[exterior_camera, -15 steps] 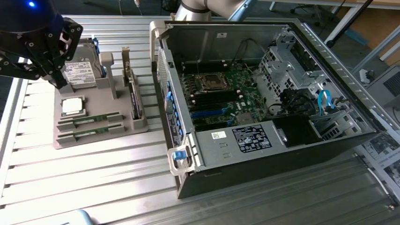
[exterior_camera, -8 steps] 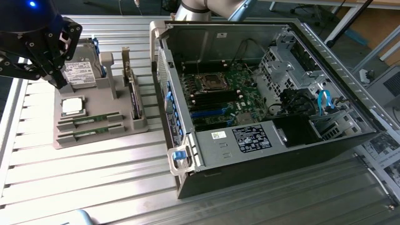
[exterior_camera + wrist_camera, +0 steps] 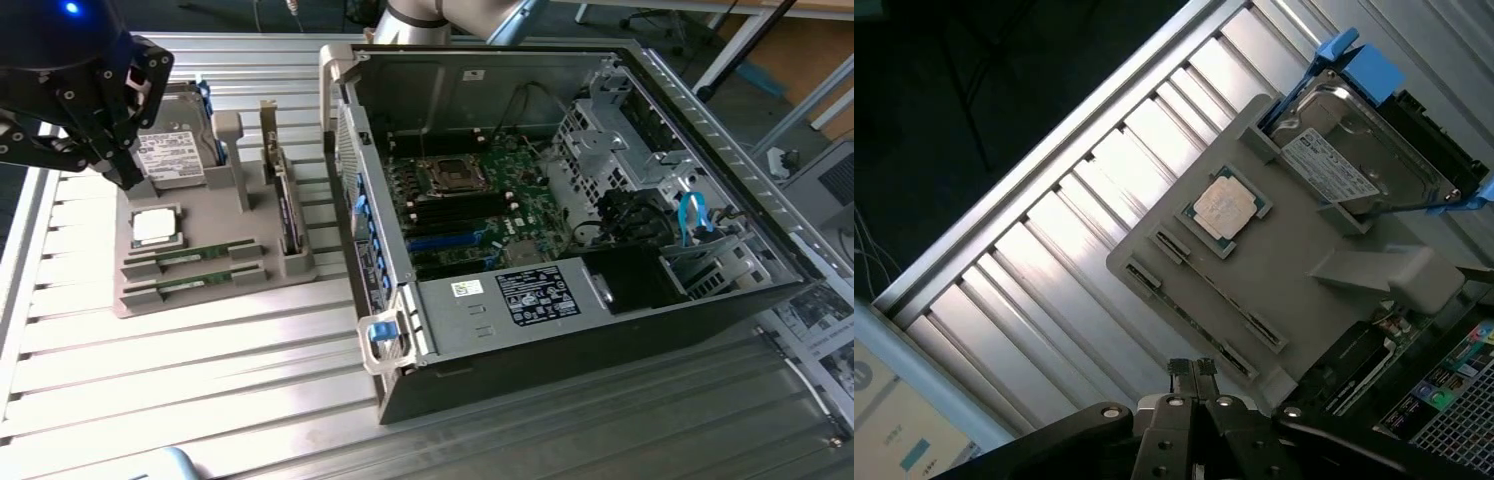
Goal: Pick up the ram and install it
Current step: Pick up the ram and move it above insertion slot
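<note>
Claw [image 3: 1192, 372]: pressed together, holds nothing, hangs above the gray tray [image 3: 214, 298].
Ram [image 3: 190, 257]: stands on its long edge in a tray slot, just beside the square silver chip [image 3: 156, 225]; a second stick seems to stand next to it, but that is hard to see.
Good way: I think the claw must spread first, line up across the thin stick, pinch its long sides, and lift straight up.
Desk [image 3: 200, 390]: carries the tray and the open computer [image 3: 561, 200].

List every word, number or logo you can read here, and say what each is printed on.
No text here can be read.
Label on the hard drive: print too small.
The black label on the computer case: blurred.
The white sticker beside it: blurred.
The processor chip: markings too faint.
</note>
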Action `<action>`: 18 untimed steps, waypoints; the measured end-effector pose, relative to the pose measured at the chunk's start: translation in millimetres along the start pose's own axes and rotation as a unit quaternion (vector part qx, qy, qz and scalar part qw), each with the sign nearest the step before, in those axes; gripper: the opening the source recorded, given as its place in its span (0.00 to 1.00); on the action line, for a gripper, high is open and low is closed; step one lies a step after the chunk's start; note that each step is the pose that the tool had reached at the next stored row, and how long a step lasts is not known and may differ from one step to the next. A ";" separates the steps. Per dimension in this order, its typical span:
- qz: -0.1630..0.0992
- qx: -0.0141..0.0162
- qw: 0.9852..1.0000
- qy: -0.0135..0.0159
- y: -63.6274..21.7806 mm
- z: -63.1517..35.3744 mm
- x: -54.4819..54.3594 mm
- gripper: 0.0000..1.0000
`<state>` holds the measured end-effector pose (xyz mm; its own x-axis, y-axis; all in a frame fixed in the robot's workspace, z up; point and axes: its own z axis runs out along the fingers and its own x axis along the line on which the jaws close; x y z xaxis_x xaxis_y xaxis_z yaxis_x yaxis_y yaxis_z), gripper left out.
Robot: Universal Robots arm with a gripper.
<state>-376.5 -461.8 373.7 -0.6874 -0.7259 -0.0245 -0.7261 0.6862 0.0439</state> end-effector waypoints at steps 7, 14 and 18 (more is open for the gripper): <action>-0.013 0.000 1.000 0.001 0.0 0.1 0.0 0.11; -0.032 -0.001 0.999 0.001 0.0 0.1 0.0 0.11; -0.047 -0.001 0.999 0.002 0.0 0.1 0.0 0.11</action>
<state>-376.5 -461.8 373.6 -0.6158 -0.7875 -0.0245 -0.7877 0.6145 0.0438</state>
